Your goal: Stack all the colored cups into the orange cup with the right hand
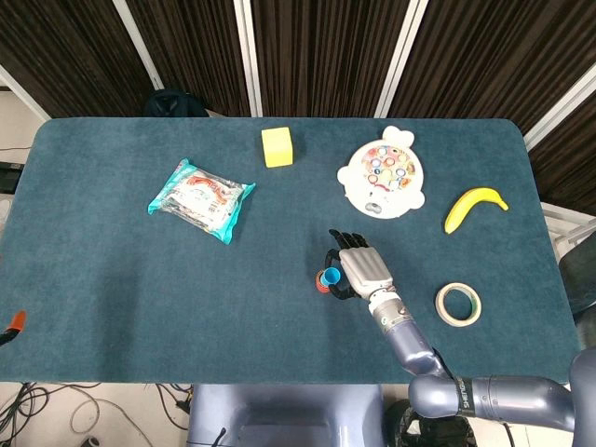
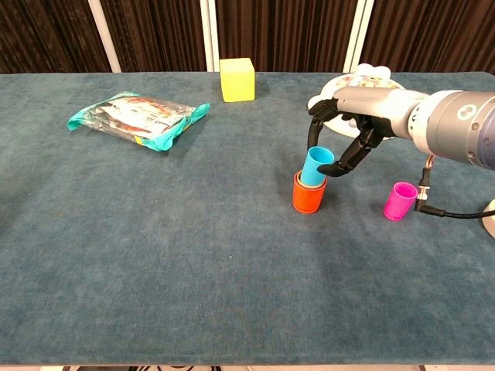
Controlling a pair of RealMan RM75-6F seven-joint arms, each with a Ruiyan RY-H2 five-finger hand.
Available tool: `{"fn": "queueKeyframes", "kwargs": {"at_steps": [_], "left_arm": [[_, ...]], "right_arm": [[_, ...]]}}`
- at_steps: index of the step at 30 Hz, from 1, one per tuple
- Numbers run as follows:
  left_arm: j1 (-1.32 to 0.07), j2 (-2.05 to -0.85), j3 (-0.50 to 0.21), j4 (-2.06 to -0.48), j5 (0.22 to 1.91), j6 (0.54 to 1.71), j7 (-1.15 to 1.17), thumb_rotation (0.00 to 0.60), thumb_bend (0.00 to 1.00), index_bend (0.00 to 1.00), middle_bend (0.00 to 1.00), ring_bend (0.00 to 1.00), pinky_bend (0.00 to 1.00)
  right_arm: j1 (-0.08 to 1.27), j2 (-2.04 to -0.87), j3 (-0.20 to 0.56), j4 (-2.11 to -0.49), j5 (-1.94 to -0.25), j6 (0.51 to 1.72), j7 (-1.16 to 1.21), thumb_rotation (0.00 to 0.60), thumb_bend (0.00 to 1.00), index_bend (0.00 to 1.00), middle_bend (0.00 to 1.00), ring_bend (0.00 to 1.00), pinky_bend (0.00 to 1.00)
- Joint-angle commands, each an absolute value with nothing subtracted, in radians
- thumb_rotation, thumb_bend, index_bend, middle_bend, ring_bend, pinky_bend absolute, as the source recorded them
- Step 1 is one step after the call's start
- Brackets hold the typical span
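Note:
The orange cup (image 2: 308,196) stands upright mid-table with a yellow cup (image 2: 305,182) nested inside it. A blue cup (image 2: 315,165) sits tilted in the stack's mouth, its lower end inside the rim. My right hand (image 2: 357,124) reaches in from the right and pinches the blue cup between thumb and fingers. From the head view, the blue cup (image 1: 331,276) and a sliver of the orange cup (image 1: 320,287) show just left of the right hand (image 1: 363,270). A pink cup (image 2: 400,200) stands alone to the right of the stack, below my forearm. The tip of my left hand shows at the left edge of the head view.
A yellow block (image 1: 277,146) and a round toy plate (image 1: 386,172) lie at the back. A teal snack bag (image 1: 201,198) is at the left, a banana (image 1: 473,207) and a tape roll (image 1: 458,304) at the right.

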State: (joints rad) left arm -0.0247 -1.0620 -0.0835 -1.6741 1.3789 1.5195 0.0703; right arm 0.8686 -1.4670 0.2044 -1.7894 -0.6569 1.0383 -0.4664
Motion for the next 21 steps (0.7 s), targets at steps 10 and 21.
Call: {"fn": "queueKeyframes", "kwargs": {"at_steps": [10,21], "left_arm": [[-0.025,-1.062,-0.085,-1.674,1.378,1.52,0.069,0.6,0.27,0.03,0.03,0.0,0.0],[-0.025,-1.063,-0.082,-1.674,1.379,1.517,0.072,0.6,0.27,0.03,0.03,0.0,0.0]], "right_arm": [[0.88,-1.474,0.196,-1.777,-0.643,1.035,-0.493,0.6,0.42,0.15,0.01,0.06,0.05],[0.834,-1.372,0.179,-1.859,-0.667,1.089,-0.489,0.6,0.42,0.21,0.01,0.06,0.05]]}}
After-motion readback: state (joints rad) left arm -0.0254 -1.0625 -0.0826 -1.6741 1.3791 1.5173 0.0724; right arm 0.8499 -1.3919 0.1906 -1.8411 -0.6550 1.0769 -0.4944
